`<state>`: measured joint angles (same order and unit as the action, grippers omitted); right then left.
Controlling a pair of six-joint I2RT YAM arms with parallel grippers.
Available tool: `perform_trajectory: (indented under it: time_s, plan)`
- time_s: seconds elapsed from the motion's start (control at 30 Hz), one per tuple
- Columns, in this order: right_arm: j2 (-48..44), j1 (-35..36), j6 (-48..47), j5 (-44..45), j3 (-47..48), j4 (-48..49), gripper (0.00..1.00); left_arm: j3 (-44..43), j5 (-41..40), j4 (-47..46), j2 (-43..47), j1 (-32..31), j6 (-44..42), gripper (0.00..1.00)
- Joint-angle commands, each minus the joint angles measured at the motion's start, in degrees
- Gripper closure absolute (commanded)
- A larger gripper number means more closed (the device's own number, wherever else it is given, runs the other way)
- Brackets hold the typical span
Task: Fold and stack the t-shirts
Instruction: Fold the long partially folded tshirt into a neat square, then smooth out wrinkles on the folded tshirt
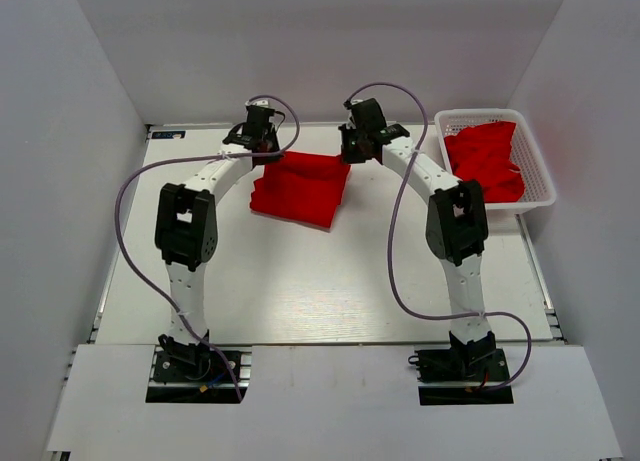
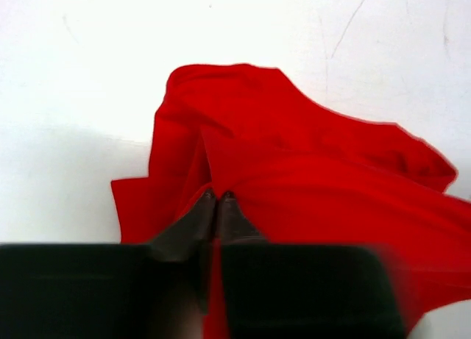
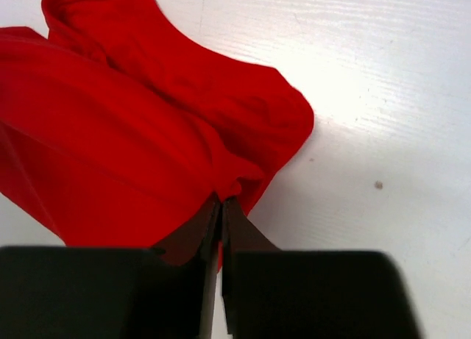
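While no finished stack shows anywhere on the surface (image 1: 300, 281), the task looks to be at an early stage. One red t-shirt (image 1: 300, 189) lies out on the far middle of the surface, doubled over itself into a rough, slightly skewed rectangle. A heap of t-shirts (image 1: 485, 161), equally red, sits crumpled in the white lattice basket (image 1: 538, 156) at the far right. How many are in that heap cannot be told. As I judge it, the first fold is under way on the one shirt, and everything in the basket is yet to be taken out, folded and piled.

The shirt hangs between the two arms, each holding one far corner of it. The left tool (image 2: 217, 198) has its fingers pressed together at the shirt's far left edge, with a thin strip of red cloth showing between them. From there the fabric runs forward and to the right in loose ridges. The right tool (image 3: 222, 201) is likewise clamped on a bunched edge at the shirt's far right. The cloth spreads ahead of it and to its left, and bare surface lies to its right. Both tools are raised, clear of the surface. The body of the shirt lies on the near side of them, toward the arm bases and well apart from the basket.
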<state>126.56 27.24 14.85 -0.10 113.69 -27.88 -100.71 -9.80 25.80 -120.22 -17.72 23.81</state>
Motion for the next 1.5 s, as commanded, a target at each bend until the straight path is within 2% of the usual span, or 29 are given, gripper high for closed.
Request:
perform_trajectory:
  time_s: [0.0,0.07,0.1,0.13,0.27,0.43,0.53,0.6,0.67,0.7,0.73,0.83,0.87,0.97,1.07,1.13,1.23,1.47]
  plan:
    - [1.9,-1.3,0.2,-2.8,4.0,3.7,0.9,-4.1,1.1,-4.0,-1.0,1.1,-1.9,0.75]
    - [3.8,-1.7,0.0,-3.8,4.7,4.6,0.6,-4.9,1.1,-4.0,-2.7,1.1,-1.9,0.25]
    - [4.1,-1.8,-0.4,-4.7,5.9,4.9,0.14,-6.1,1.6,-4.0,-2.7,1.1,-1.9,0.0]
    - [4.8,-2.0,-1.0,-5.3,6.5,4.8,0.1,-7.6,2.3,-4.0,-3.5,1.6,-1.9,0.0]
    - [4.2,-2.1,-2.8,-5.5,9.1,4.9,0.1,-9.1,2.9,-4.0,-3.5,1.6,-1.9,0.0]
    - [-2.7,-1.7,-4.3,-6.3,1.4,6.2,0.1,-6.7,2.9,-2.8,-0.4,1.6,-3.6,0.0]
    - [-6.1,-1.4,-5.0,-9.6,-3.8,6.3,0.1,-2.4,6.9,-3.8,2.9,1.6,-7.9,0.0]
    - [-8.0,-1.3,-4.7,-10.6,-6.7,6.9,0.1,0.8,13.1,-6.7,3.6,0.9,-13.2,0.0]
    - [-8.3,-1.1,-4.0,-11.3,-9.0,7.7,0.1,1.4,21.3,-7.3,4.2,0.9,-16.4,0.12]
    - [-8.4,-1.0,-3.8,-11.8,-9.9,8.1,0.1,2.1,23.8,-8.1,3.7,0.9,-17.4,0.2]
    - [-8.3,-1.1,-3.6,-12.1,-10.2,8.1,0.1,2.1,25.6,-8.1,3.0,0.9,-17.4,0.34]
    - [-6.9,-1.1,-3.0,-13.2,-9.7,8.5,0.1,-0.8,26.8,-6.0,-1.0,0.9,-17.4,0.54]
    - [-6.3,-1.1,-2.6,-13.6,-8.9,8.6,0.1,-3.1,26.8,-5.2,-2.3,0.9,-17.4,0.68]
    - [-4.1,-1.2,-1.4,-14.2,-7.6,9.3,0.1,-7.1,27.5,-2.6,-6.5,0.9,-17.4,0.83]
    - [-1.5,-1.5,-0.7,-14.9,-5.5,10.7,0.1,-7.8,27.5,-2.6,-8.2,1.5,-16.9,0.91]
    - [0.0,-1.2,-0.4,-15.0,-4.0,11.7,0.1,-8.4,28.0,-2.6,-9.7,1.5,-16.9,0.93]
    - [3.1,-1.5,0.2,-16.0,-1.5,12.1,0.1,-10.5,26.7,-2.6,-11.4,1.5,-16.9,0.94]
    - [7.3,-1.6,0.5,-13.3,-4.2,19.4,0.1,-14.3,24.0,-6.0,-17.7,1.5,-17.5,0.95]
